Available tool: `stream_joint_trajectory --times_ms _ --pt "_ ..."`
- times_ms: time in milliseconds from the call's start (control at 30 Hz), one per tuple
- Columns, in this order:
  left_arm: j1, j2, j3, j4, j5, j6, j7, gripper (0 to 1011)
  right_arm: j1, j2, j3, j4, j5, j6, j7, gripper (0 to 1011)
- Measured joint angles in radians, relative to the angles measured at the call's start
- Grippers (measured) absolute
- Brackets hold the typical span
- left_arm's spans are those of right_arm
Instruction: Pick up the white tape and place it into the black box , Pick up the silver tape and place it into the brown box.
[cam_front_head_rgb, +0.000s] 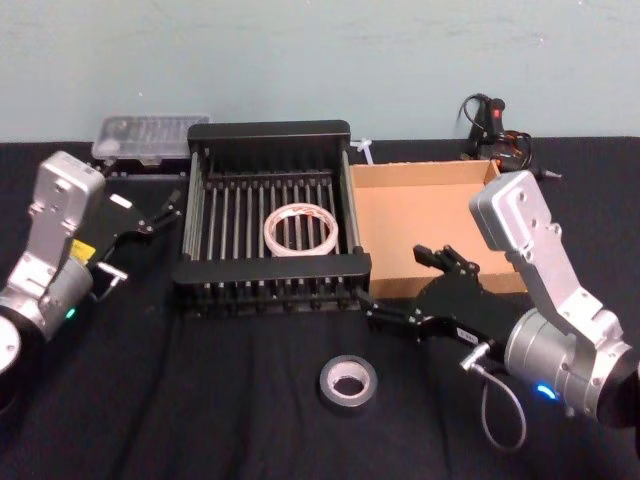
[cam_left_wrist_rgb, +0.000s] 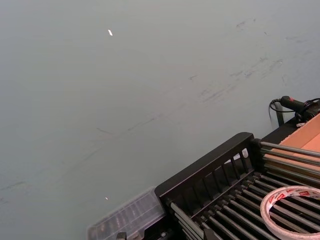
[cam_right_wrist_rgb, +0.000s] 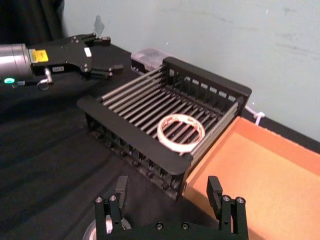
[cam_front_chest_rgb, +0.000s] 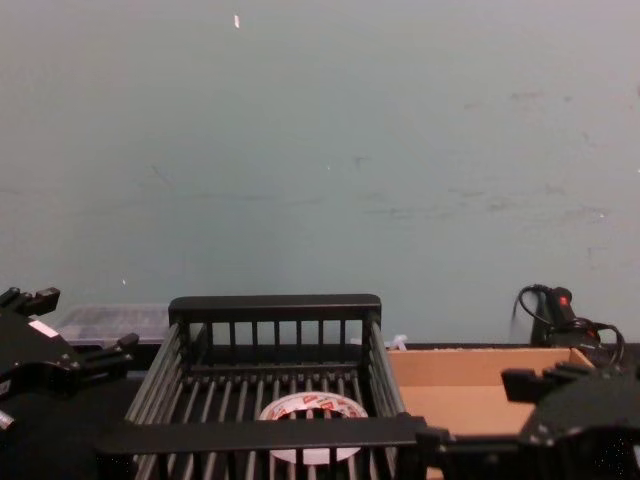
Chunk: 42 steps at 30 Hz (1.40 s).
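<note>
The white tape (cam_front_head_rgb: 298, 230) lies flat on the slatted floor of the black box (cam_front_head_rgb: 270, 270), also visible as a ring (cam_right_wrist_rgb: 181, 132) in the right wrist view. The silver tape (cam_front_head_rgb: 347, 383) lies flat on the black cloth in front of the black box. The brown box (cam_front_head_rgb: 430, 215) stands against the black box's right side. My right gripper (cam_front_head_rgb: 415, 290) is open with nothing in it, hovering by the brown box's front left corner, just behind and to the right of the silver tape. My left gripper (cam_front_head_rgb: 165, 208) is open beside the black box's left wall.
A clear plastic case (cam_front_head_rgb: 150, 135) sits behind the black box's left corner. A black tool with a red button and cables (cam_front_head_rgb: 495, 125) lies behind the brown box. Black cloth covers the table, with free room in front of both boxes.
</note>
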<state>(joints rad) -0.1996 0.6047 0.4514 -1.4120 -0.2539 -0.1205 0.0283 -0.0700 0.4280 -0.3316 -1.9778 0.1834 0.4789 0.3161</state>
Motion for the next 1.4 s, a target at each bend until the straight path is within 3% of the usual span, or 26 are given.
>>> stream_joint_trajectory --times_ms 500,933,1400 --pt "0.0 0.0 0.0 0.0 0.0 0.0 0.0 1001 -0.056 0.024 -0.003 0.004 0.011 0.039 0.016 1000" --pt "0.0 0.0 0.0 0.0 0.0 0.0 0.0 1001 -0.004 -0.008 -0.044 0.114 -0.015 0.031 0.02 1000" --pt "0.0 0.0 0.0 0.0 0.0 0.0 0.0 1001 0.033 -0.031 -0.078 0.164 -0.043 0.043 0.037 1000"
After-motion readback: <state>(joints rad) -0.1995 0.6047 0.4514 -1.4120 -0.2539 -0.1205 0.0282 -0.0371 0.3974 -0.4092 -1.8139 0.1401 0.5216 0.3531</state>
